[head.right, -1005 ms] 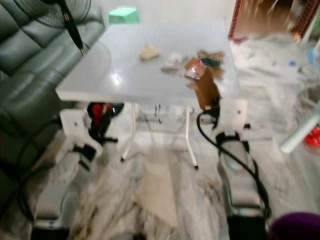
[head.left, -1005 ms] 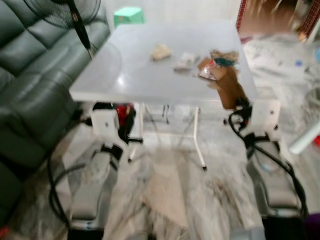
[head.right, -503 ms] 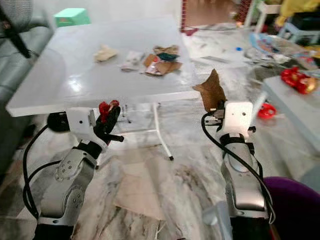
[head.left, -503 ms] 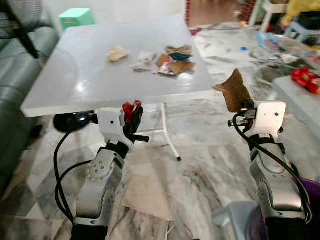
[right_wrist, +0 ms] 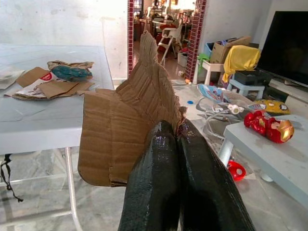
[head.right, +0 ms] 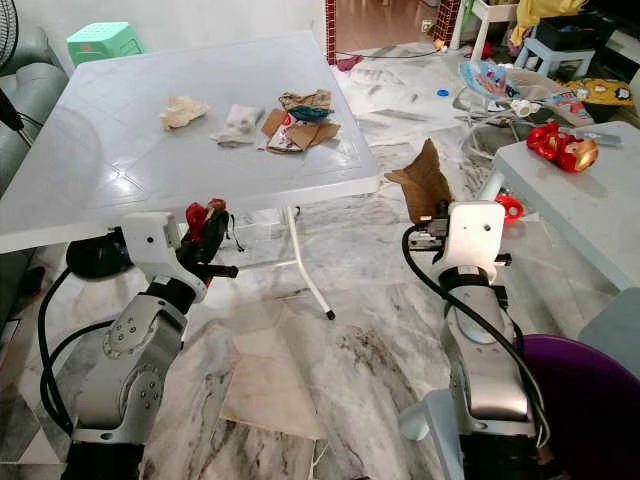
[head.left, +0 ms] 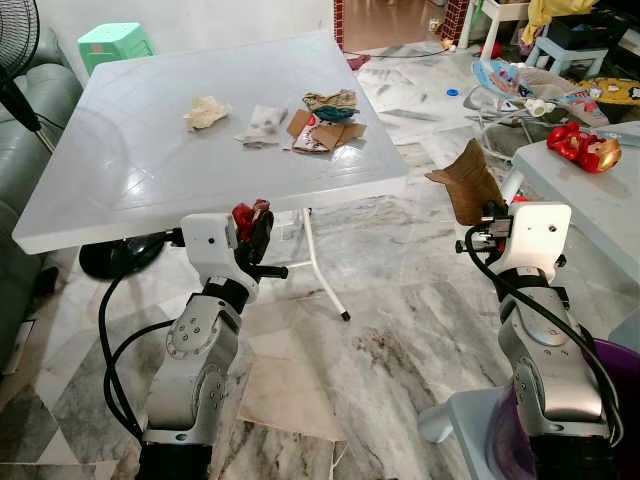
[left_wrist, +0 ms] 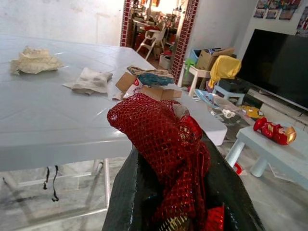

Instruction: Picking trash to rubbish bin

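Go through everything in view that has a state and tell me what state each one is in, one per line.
Left gripper: shut on the red mesh bag.
Right gripper: shut on the cardboard piece.
Cardboard piece: torn, held upright, off the table.
Crumpled tissue: lying on the white table.
White cloth scrap: lying on the table.
Cardboard scraps: piled on the table.
Purple bin: open.

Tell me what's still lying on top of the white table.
On the white table: a crumpled beige paper, a crumpled white tissue, and a heap of torn cardboard and wrappers. Whatever lies beneath that heap is covered.
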You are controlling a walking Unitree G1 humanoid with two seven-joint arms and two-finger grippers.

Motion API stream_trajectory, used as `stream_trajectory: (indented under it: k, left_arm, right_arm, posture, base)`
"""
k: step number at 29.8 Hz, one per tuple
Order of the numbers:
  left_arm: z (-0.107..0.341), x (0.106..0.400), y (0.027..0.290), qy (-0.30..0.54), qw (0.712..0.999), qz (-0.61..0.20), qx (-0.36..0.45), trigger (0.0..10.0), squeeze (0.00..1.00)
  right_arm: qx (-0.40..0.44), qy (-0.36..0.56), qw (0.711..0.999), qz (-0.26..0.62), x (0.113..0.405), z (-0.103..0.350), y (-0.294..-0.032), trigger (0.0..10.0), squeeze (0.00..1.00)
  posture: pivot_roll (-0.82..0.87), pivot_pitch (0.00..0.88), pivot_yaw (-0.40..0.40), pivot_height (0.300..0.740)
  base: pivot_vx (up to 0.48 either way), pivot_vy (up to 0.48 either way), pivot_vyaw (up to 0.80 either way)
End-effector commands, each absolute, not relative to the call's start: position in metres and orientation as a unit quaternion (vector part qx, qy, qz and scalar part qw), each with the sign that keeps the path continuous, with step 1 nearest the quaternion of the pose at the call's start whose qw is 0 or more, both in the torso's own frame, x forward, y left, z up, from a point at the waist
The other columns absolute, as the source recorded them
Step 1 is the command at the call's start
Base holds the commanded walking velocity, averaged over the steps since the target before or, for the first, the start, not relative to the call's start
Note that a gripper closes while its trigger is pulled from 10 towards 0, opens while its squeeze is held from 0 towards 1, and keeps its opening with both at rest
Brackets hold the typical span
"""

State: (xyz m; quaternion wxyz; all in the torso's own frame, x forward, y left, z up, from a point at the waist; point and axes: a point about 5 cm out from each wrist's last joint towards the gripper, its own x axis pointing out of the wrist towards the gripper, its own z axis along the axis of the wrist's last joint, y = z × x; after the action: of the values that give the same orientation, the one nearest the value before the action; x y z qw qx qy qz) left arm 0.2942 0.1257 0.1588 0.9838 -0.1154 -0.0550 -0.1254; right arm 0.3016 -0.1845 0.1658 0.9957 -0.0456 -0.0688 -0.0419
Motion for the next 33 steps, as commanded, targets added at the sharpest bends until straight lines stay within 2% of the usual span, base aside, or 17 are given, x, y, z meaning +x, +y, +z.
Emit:
stream_trajectory:
  k: [1,21,33]
  left_arm:
    - [0.1578,0.2962,0.1267,-0.045,0.984,-0.124,-0.121,10.0,0.00]
    - [0.1544,0.2987,0.1267,-0.024,0.983,-0.130,-0.129,10.0,0.00]
    - [0.1531,0.2990,0.1269,-0.019,0.983,-0.127,-0.128,10.0,0.00]
  right_arm:
    - [-0.043,-0.071,0.996,-0.043,0.3028,0.1689,-0.1833,0.0,0.00]
    - [-0.040,-0.068,0.996,-0.046,0.3034,0.1687,-0.1834,0.0,0.00]
    - [-0.040,-0.069,0.996,-0.046,0.3028,0.1679,-0.1829,0.0,0.00]
  posture:
    - [-0.09,0.075,0.055,0.740]
    - [-0.08,0.070,0.059,0.740]
    - [-0.08,0.072,0.059,0.740]
  base:
    - [0.000,0.000,-0.80]
    - [0.000,0.000,-0.80]
    - [0.000,0.373,-0.80]
